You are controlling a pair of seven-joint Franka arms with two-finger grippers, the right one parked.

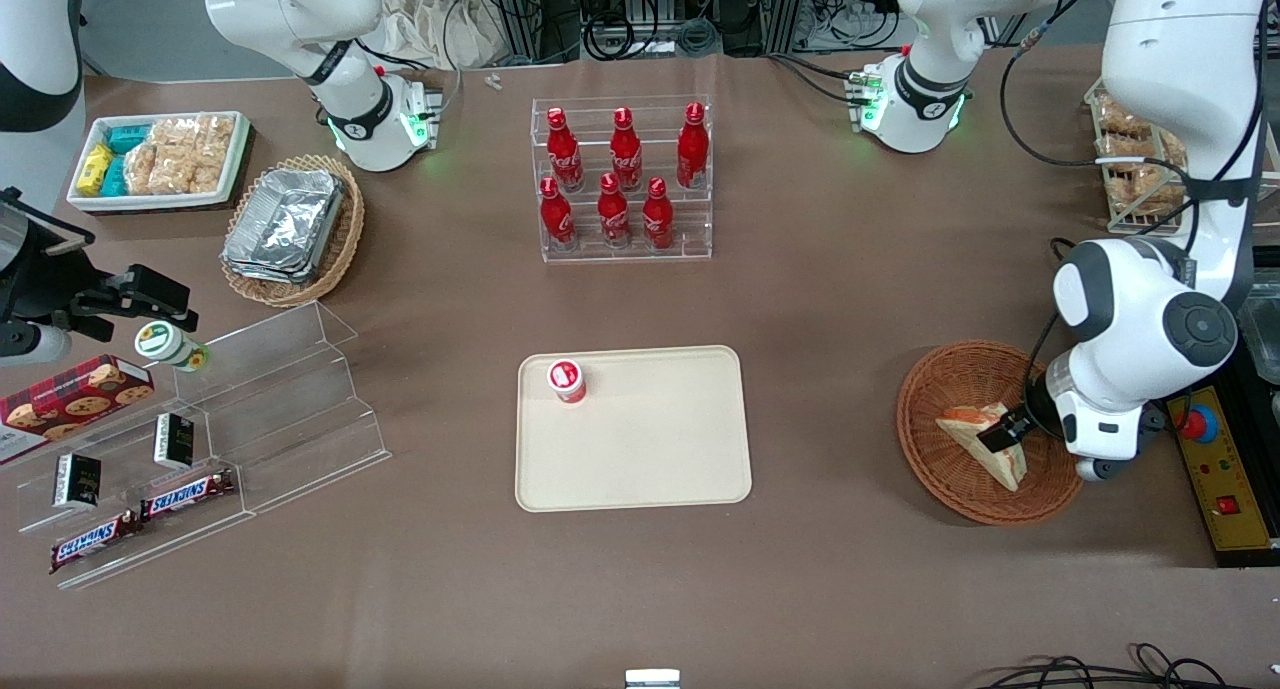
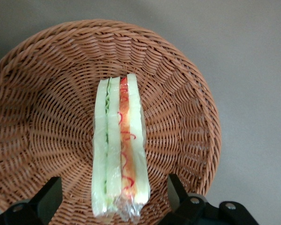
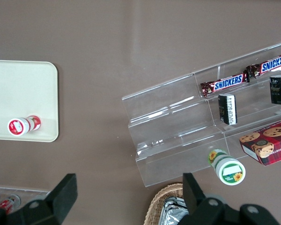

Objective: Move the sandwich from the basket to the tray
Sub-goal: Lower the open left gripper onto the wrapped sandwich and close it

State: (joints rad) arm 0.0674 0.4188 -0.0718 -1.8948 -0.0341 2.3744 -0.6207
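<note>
Here, a brown bench (image 1: 850, 299) carries everything. On it, near the middle, lies the tray (image 1: 650, 449), flat and cream, with a small red-capped cup (image 1: 566, 380) standing in one corner. Well apart, toward the working arm's end, sits the round wicker basket (image 1: 935, 389). Inside it lies the sandwich (image 2: 119, 150), a wrapped wedge resting on edge, its green and red filling layers facing up. The claw (image 2: 114, 199) hangs low over the basket, its two fingers (image 2: 47, 199) spread wide, one on each side of the sandwich, neither touching it.
</note>
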